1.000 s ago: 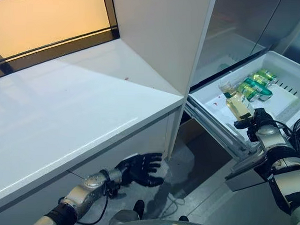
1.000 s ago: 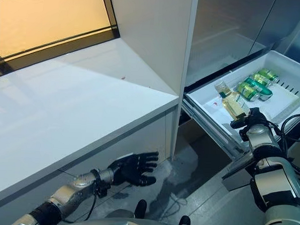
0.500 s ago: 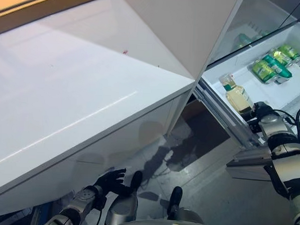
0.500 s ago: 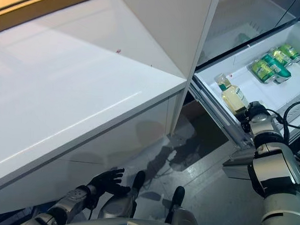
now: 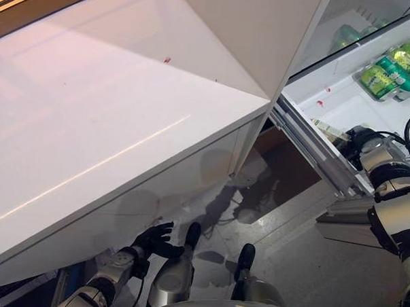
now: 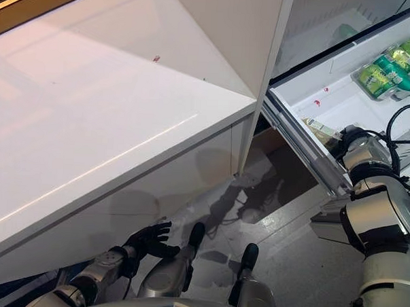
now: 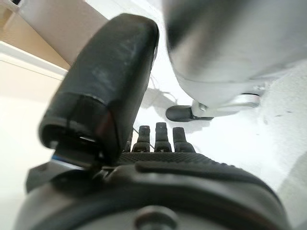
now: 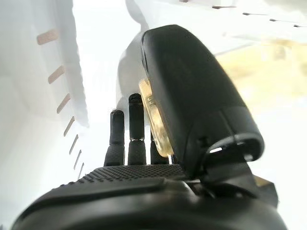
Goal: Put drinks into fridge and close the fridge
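The yellow drink bottle [image 6: 323, 129] lies on its side in the open fridge drawer [image 6: 333, 98], close to the drawer's near wall, and you can see it again as a pale amber shape right against the thumb in the right wrist view [image 8: 156, 122]. Your right hand [image 6: 355, 141] sits at the drawer's front edge, with its fingers partly curled and the bottle between them and the thumb. Farther back in the same drawer, a cluster of green cans [image 6: 386, 66] lies well apart from the bottle. The white counter [image 5: 111, 122] fills the left of the head views. Your left hand [image 6: 149, 238] hangs low under the counter edge, above the floor [image 5: 289, 252], fingers spread and relaxed, holding nothing.
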